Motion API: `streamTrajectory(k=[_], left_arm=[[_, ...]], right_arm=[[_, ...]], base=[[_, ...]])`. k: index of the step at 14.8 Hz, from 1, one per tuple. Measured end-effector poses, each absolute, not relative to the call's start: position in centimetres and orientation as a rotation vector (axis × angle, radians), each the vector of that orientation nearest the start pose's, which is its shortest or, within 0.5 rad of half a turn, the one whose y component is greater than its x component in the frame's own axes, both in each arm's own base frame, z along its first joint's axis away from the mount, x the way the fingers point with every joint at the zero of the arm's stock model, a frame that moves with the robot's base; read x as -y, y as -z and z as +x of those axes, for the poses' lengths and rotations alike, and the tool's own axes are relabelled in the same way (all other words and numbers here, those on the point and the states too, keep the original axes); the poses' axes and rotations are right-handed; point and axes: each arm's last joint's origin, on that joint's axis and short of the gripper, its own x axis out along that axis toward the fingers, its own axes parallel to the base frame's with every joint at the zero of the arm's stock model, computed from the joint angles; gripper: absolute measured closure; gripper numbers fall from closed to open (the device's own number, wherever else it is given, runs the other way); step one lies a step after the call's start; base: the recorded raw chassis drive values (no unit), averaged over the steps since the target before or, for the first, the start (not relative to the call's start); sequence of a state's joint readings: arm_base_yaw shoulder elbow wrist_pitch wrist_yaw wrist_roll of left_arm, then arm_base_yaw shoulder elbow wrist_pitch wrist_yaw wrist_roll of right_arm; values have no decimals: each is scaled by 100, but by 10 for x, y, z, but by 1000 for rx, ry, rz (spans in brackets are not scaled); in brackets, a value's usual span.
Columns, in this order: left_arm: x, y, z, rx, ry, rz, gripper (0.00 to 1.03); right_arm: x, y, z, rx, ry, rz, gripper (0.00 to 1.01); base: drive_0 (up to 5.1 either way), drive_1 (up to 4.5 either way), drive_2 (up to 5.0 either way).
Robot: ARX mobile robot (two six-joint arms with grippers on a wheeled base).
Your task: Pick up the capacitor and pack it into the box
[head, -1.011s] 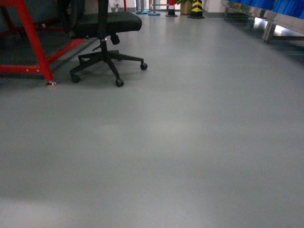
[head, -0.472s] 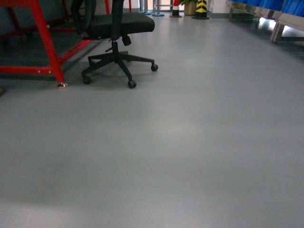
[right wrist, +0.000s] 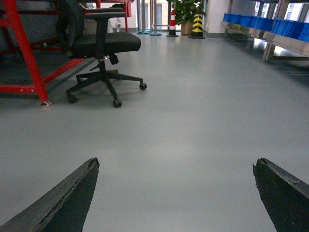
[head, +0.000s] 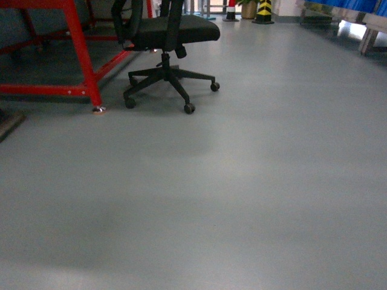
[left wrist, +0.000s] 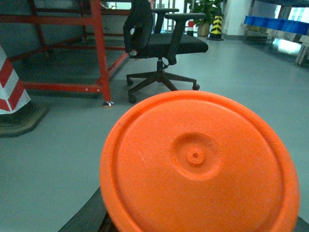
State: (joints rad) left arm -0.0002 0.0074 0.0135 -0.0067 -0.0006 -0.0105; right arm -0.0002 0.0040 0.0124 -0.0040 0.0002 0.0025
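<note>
Grey workshop floor (head: 242, 181) stretches past an office chair (head: 172, 36); right gripper (right wrist: 176, 193) spread apart, left's state unclear behind an orange disc (left wrist: 198, 169); no box visible, handling unjudgeable.

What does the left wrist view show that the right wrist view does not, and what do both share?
Only the left wrist view shows a large orange disc filling its foreground and a red-and-white striped cone at its left edge. Only the right wrist view shows the right pincer, fingers spread wide with nothing between them. Both show the black office chair, the red metal frame, the grey floor, a potted plant and a yellow-and-black striped post.
</note>
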Motion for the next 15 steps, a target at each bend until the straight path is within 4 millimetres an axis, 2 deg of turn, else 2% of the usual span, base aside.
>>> streamTrajectory(k=[9, 15], left_arm=[[0, -167, 97, 0, 2, -10, 59], [0, -167, 97, 1, 0, -11, 59]], right_arm=[[0, -167, 97, 2, 0, 2, 3], [0, -167, 97, 1, 1, 2, 3]], base=[[-488, 340, 131], [-501, 238, 238]])
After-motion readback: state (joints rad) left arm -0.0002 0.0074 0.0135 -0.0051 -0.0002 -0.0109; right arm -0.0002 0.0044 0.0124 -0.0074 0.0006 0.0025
